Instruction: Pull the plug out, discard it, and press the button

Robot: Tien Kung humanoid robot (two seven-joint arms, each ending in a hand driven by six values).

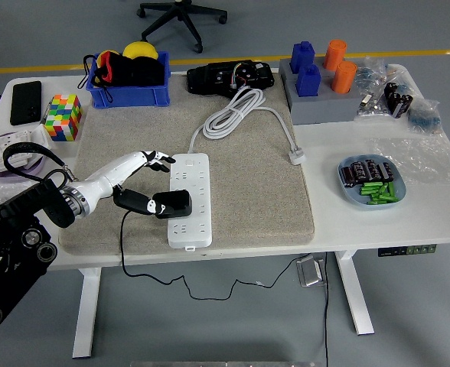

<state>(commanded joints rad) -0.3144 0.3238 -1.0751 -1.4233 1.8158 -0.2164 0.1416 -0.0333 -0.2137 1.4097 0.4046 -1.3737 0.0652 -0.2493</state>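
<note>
The black plug (173,203) is a squat block adapter seated in the white power strip (189,199), near the strip's front end, on the grey mat (240,191) toward the table's (363,222) near edge. Its thin black cord (123,245) runs left off the mat and drops over the near edge. The strip's own white cable (233,113) lies coiled at the mat's far edge, ending in a loose white plug (295,157) by the mat's right edge.

The left hand (142,183) reaches in from the left: its dark thumb lies against the plug's left side while the white fingers (158,158) are spread above the strip's left edge. Whether the thumb actually presses the plug cannot be told, and the strip's button is too small to make out.

Farther out, a coloured cube (64,116) and a black phone (25,102) sit by the far left corner, a blue bin (129,93) behind the mat, and a blue dish (371,183) of batteries at the right edge. No writing is legible.
</note>
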